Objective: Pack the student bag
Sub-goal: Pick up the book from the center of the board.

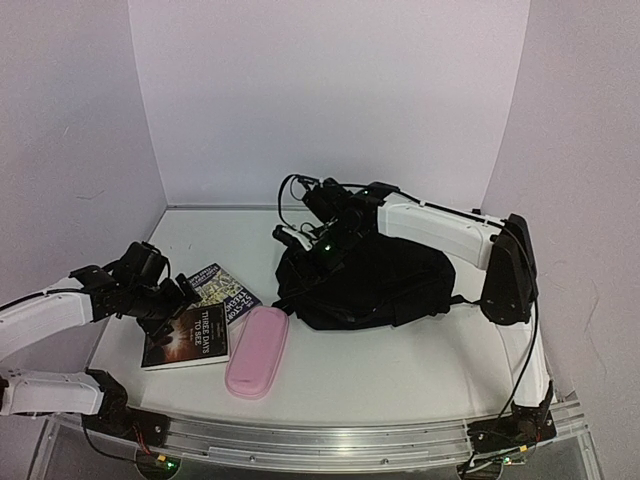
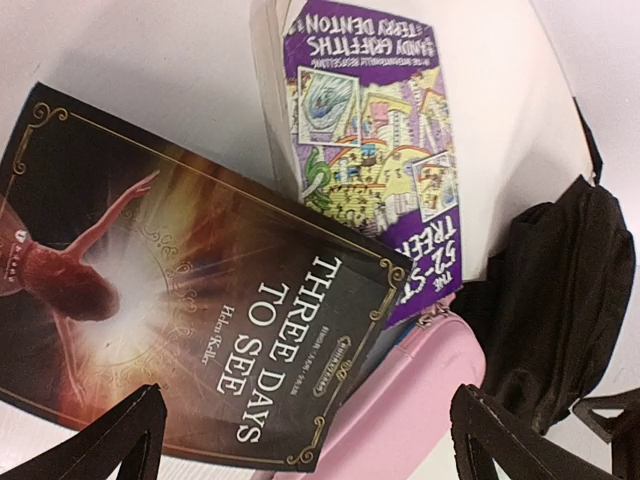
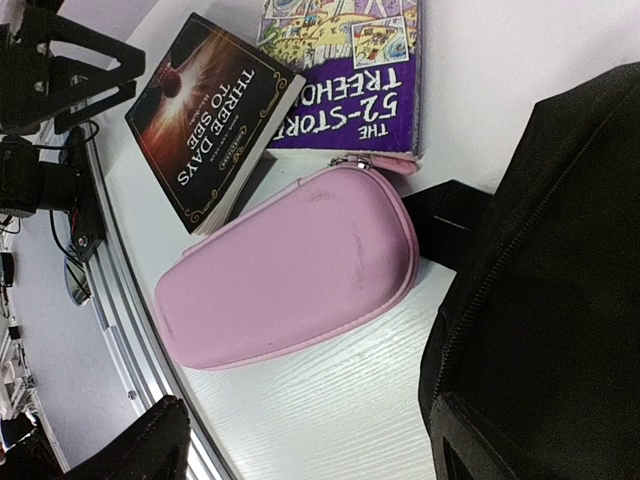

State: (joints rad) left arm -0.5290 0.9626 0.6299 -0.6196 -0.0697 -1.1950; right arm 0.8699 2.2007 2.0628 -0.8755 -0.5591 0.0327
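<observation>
The student bag [image 1: 375, 282] is a large black backpack lying flat at the table's middle right. It also shows in the right wrist view [image 3: 560, 290] and the left wrist view [image 2: 565, 290]. My right gripper [image 1: 305, 243] hovers open at the bag's left edge. In its wrist view [image 3: 320, 450] one finger is beside the bag's zip side and bare table lies between the fingers. My left gripper [image 1: 180, 292] is open and empty above the two books, as its wrist view [image 2: 310, 450] shows.
A dark book, "Three Days to See" [image 1: 188, 335], lies partly over a purple "52-Storey Treehouse" book [image 1: 225, 290] at the left. A pink zip pencil case [image 1: 258, 350] lies just right of them, near the front edge [image 1: 330, 435]. Walls enclose three sides.
</observation>
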